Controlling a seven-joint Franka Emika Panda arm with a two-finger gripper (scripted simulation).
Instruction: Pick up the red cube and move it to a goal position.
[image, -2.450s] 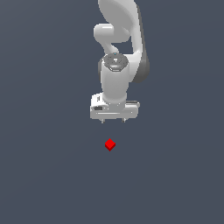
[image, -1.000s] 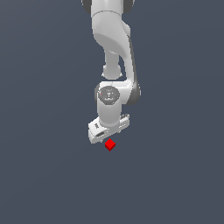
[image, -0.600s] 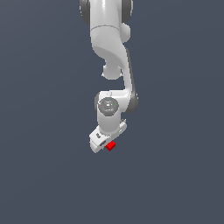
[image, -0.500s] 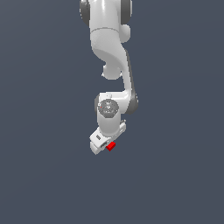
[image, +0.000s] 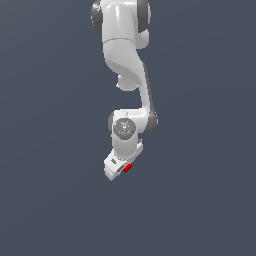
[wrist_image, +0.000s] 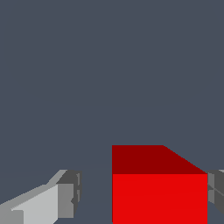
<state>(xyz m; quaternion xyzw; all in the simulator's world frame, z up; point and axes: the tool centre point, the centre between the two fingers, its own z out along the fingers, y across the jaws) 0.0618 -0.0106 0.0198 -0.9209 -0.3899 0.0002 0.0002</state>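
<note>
The red cube (wrist_image: 159, 197) fills the lower part of the wrist view and sits between my two fingers. One grey pad (wrist_image: 72, 192) stands a clear gap away from one cube face. The other pad (wrist_image: 215, 192) is right against the opposite face. My gripper (wrist_image: 142, 192) is open around the cube. In the exterior view the white gripper (image: 122, 170) is low and tilted over the cube, and only a sliver of the red cube (image: 128, 168) peeks out at its edge.
A plain dark grey floor (image: 200, 200) surrounds the cube on all sides. The white arm (image: 125, 65) reaches down from the top of the exterior view.
The arm has come down and turned its wrist. The gripper, once well above the cube, now straddles it and hides most of it. The cube has not moved.
</note>
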